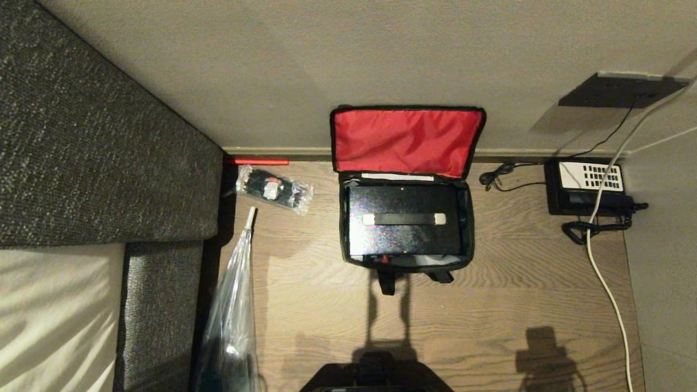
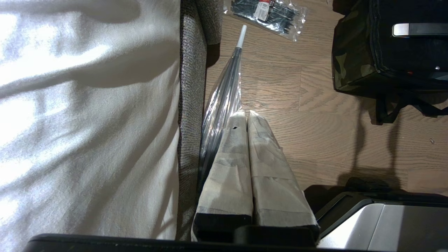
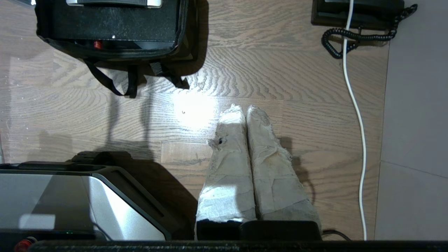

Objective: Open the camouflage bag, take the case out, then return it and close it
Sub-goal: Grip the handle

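On the wooden floor (image 1: 490, 305) by the wall, the head view showed the camouflage bag (image 1: 464, 218) with its red lid flipped back and the case (image 1: 404, 220) lying inside. Beside a bed, the left gripper (image 2: 247, 115) hung with fingers pressed together, empty. Short of the bag's straps, the right gripper (image 3: 245, 110) was likewise clenched on nothing.

Wooden plank floor (image 1: 490, 305) is carrying everything. The camouflage bag (image 2: 353, 66) is sitting on it against the wall, lid standing open, straps trailing onto the boards. A clear packet of black cable ties (image 1: 274, 189) is lying near the bag, toward the sofa. A plastic-sleeved umbrella (image 1: 234, 305) is lying along the sofa base. On the bag's other side, a black desk telephone (image 1: 585, 188) is resting by the wall, and a white cable (image 1: 612, 294) is running across the boards.
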Controlling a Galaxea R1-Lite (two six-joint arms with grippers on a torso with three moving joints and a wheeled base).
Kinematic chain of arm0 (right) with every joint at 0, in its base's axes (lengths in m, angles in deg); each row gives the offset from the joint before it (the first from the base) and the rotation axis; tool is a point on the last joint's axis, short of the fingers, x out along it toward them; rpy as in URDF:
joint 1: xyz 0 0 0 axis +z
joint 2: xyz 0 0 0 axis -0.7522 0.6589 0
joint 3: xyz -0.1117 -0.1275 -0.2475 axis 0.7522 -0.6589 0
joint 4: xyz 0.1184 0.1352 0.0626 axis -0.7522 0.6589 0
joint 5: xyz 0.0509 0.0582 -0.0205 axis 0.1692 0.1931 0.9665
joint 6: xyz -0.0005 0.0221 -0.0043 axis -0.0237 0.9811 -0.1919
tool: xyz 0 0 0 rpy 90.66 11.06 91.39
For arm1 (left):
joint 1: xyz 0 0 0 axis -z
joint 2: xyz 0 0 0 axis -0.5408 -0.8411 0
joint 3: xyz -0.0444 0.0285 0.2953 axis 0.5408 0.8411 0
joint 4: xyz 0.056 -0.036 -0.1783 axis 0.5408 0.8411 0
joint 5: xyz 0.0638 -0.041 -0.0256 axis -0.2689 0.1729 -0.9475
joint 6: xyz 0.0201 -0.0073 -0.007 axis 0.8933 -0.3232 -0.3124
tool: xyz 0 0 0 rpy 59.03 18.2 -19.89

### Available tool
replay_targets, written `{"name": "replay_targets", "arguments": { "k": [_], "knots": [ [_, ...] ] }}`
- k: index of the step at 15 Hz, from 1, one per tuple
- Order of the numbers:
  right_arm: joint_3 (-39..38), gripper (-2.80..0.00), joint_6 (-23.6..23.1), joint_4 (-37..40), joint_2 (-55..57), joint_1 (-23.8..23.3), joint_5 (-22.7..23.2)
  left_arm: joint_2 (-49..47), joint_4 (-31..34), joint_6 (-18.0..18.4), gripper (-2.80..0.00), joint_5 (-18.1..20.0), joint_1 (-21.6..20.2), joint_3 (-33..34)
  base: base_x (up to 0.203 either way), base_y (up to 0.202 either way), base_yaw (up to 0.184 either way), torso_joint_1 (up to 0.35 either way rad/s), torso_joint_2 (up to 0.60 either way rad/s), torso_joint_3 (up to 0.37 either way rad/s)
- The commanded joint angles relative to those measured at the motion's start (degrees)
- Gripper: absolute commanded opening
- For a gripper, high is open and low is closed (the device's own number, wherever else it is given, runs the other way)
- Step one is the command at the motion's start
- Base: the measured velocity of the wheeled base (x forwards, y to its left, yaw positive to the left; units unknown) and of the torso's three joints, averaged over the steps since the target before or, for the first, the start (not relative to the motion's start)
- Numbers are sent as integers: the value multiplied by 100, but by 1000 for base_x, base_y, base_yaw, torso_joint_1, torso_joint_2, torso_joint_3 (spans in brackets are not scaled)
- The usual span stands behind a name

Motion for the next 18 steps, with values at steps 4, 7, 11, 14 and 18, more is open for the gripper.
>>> {"name": "replay_targets", "arguments": {
  "k": [4,7,11,14,18],
  "knots": [
    [4,-280,-3,1,18,1,7,0,1,-19,-280,-4,-2,0,0,0,0,1,1,10],
    [4,-280,-3,1,18,1,-1,0,1,-19,-280,-4,-2,0,0,0,0,2,1,143],
    [4,-280,-3,1,15,1,7,0,1,-19,-280,-4,-2,0,0,0,0,2,-2,202],
    [4,-280,-3,1,18,1,6,0,1,-19,-280,-4,-2,0,0,0,0,2,2,201],
    [4,-280,-3,1,18,1,-1,0,1,-28,-280,-4,-2,0,0,0,0,4,0,201]
  ]
}}
